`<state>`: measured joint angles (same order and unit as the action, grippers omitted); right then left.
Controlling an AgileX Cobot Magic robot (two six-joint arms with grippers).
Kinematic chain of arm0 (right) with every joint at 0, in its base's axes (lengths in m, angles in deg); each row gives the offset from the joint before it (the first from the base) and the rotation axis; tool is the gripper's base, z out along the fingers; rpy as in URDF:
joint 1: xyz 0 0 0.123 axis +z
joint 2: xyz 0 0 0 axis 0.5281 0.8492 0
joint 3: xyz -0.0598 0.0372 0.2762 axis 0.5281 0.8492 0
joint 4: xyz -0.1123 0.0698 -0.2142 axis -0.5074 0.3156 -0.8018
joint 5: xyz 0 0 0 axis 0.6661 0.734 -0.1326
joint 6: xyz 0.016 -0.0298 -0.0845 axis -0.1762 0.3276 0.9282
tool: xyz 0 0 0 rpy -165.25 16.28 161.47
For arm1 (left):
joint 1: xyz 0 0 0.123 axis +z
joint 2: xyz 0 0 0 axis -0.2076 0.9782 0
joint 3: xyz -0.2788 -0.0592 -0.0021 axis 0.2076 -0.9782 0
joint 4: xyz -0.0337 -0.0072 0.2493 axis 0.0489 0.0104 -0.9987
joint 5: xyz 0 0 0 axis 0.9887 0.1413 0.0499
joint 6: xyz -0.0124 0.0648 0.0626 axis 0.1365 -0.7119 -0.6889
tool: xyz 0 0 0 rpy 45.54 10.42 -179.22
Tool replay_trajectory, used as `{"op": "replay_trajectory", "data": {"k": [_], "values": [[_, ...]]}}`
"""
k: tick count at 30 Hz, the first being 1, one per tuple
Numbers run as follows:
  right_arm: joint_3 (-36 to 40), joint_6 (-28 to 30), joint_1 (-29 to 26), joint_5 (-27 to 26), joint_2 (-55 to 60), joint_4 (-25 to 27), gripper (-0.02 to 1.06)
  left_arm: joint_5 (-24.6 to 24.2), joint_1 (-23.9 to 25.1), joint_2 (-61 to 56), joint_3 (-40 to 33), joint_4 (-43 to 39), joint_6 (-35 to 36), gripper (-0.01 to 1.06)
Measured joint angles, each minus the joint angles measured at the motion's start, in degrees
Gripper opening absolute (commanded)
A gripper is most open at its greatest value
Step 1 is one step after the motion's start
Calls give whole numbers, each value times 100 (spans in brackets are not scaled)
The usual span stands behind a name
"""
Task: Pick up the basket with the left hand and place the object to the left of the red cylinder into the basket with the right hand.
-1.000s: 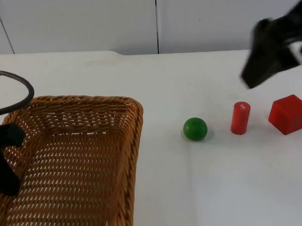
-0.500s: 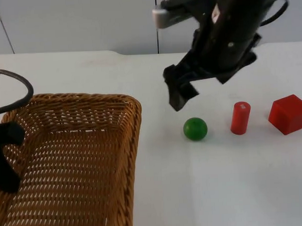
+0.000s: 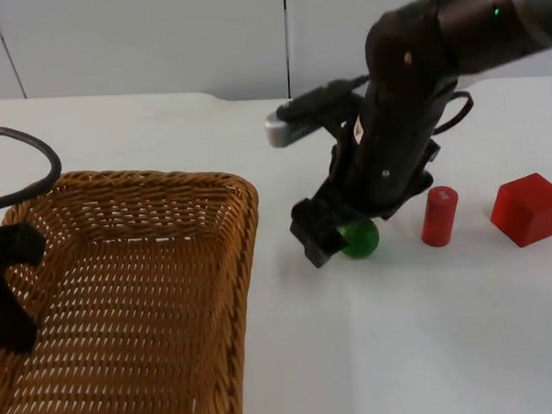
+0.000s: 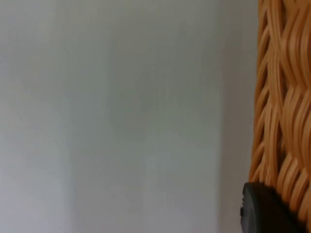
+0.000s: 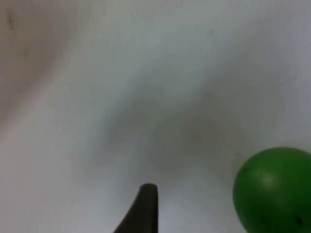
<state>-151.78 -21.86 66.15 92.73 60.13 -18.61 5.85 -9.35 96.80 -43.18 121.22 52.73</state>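
In the top view, the small green ball (image 3: 360, 238) is being taken as the landmark. It is lying on the white table top (image 3: 401, 348), just left of the upright red cylinder (image 3: 439, 216), with the red cube (image 3: 529, 209) farther right of that. The right gripper (image 3: 325, 234) is being held low at the ball's left side, one black fingertip standing on the side of the ball away from the cylinder; the jaws look parted, the ball at or just inside their gap, though no grip can be read. The woven wicker basket (image 3: 165, 189) is being held well left of the ball by the left gripper (image 3: 9, 292) at its far-left rim; whether those jaws are pressed together cannot be told. A ball has no long axis, so jaw angle is judged to matter little; the right arm is plainly the nearer one.

In the left wrist view, the basket's woven wall (image 4: 282, 97) is being seen close against a black fingertip (image 4: 265, 208), with plain grey behind.

In the right wrist view, the green ball (image 5: 274, 187) is being seen off to one side of a black fingertip (image 5: 143, 208), apart from it, on bare table. Closing on it is judged to need that offset held, since the ball may roll on the smooth surface; room around it is limited only by the nearby cylinder.
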Motion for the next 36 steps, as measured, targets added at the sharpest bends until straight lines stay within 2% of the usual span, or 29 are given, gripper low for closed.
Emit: {"op": "replay_trajectory", "data": {"k": [2,4,5,7,9,10,20,23,28,36], "values": [[0,-35,0,-38,125,-73,80,37,0,0,0,0,0,0],[0,-62,0,-38,153,-110,69,59,0,0,0,0,0,0],[0,-98,0,-42,174,-136,69,67,0,0,0,0,0,0],[0,-138,0,-42,189,-151,45,94,0,0,0,0,0,0],[0,-151,0,-42,165,-155,13,105,0,0,0,0,0,0],[0,-151,0,-42,165,-155,0,105,0,0,0,0,0,0],[0,-160,0,186,-1095,-165,0,117,0,0,0,0,0,0],[0,-160,0,520,-1878,-165,0,117,0,0,0,32,0,0],[0,-129,0,841,-2493,-165,0,127,0,0,0,53,0,0],[0,31,148,1225,-2691,-152,0,127,0,0,0,56,0,0]]}}
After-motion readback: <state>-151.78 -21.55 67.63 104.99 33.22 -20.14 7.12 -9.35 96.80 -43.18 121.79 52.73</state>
